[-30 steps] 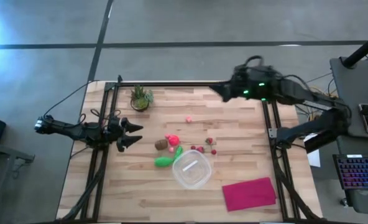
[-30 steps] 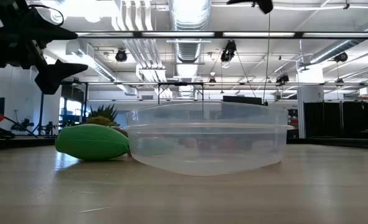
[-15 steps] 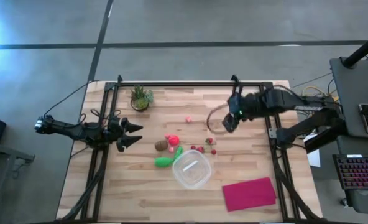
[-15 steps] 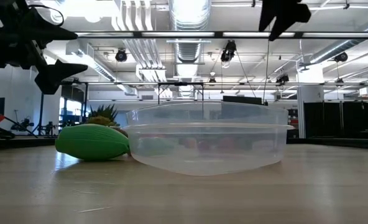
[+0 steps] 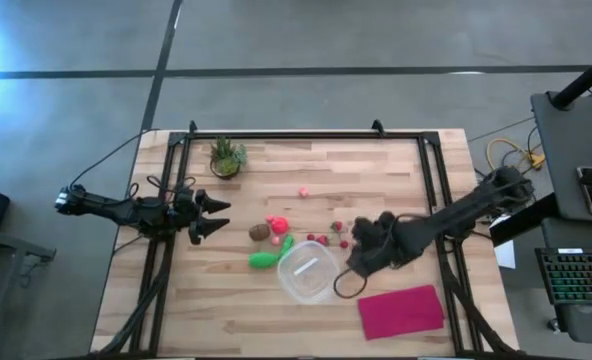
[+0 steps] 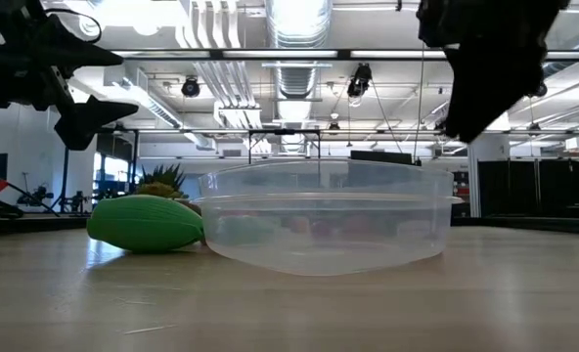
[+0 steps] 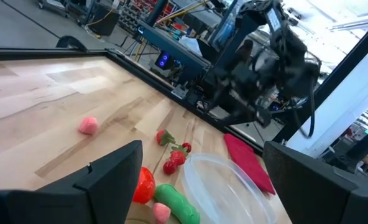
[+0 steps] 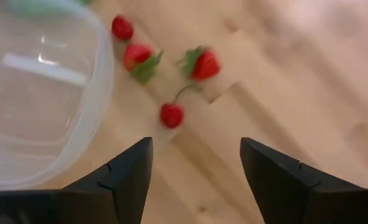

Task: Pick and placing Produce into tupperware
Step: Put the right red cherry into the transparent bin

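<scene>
The round clear tupperware [image 5: 308,272] stands near the table's middle front and also shows in the low view [image 6: 324,220]. Left of it and beyond it lie green pieces [image 5: 264,259], a brown oval [image 5: 260,232] and a red-pink piece [image 5: 276,225]. Small red bits [image 5: 328,238] lie to its far right, and a pink bit [image 5: 303,191] lies farther back. My right gripper [image 5: 356,260] hovers open just right of the tupperware; its wrist view [image 8: 196,168] shows strawberries [image 8: 202,62] and a cherry [image 8: 171,115] ahead. My left gripper [image 5: 214,215] waits open at the left.
A magenta cloth [image 5: 401,311] lies flat at the near right, close under my right arm. A potted green plant [image 5: 226,157] stands at the far left. Dark frame rails [image 5: 431,190] run along the table's sides.
My right gripper has swept from high over the table's far right side toward the near edge and downward, ending beside the tupperware's right rim, near the red bits. Nothing on the table has moved.
</scene>
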Available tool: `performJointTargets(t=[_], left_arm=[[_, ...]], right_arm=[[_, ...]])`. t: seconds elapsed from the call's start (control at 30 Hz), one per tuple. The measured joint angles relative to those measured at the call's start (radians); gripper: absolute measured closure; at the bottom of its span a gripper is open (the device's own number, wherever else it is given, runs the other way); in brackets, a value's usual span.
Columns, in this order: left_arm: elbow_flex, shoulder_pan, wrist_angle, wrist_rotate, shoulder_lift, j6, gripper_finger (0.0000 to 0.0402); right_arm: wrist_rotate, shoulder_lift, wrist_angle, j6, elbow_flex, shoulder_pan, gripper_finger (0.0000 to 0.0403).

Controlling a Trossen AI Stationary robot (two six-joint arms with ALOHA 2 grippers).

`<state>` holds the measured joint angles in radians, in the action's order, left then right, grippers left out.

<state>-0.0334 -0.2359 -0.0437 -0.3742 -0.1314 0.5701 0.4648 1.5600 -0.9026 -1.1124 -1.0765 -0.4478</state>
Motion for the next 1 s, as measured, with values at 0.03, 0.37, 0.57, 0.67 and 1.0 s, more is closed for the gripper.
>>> performJointTargets(t=[0.03, 0.37, 0.57, 0.67, 1.0], left_arm=[[0.000, 0.000, 0.002, 0.000, 0.001, 0.000, 0.0081], [0.000, 0.000, -0.001, 0.002, 0.003, 0.000, 0.0081], [0.000, 0.000, -0.001, 0.002, 0.002, 0.001, 0.0081], [0.000, 0.000, -0.002, 0.002, 0.003, 0.001, 0.0081], [0.000, 0.000, -0.002, -0.002, 0.002, 0.053, 0.0081]], right_arm=[[-0.002, 0.023, 0.020, -0.018, 0.004, -0.007, 0.0170], [-0.280, 0.176, 0.054, -0.263, -0.074, 0.061, 0.0174], [-0.398, 0.156, 0.055, -0.332, -0.103, 0.145, 0.0179], [-0.472, 0.148, 0.057, -0.308, -0.102, 0.189, 0.0179], [-0.497, 0.189, 0.047, -0.139, -0.093, 0.307, 0.0179]])
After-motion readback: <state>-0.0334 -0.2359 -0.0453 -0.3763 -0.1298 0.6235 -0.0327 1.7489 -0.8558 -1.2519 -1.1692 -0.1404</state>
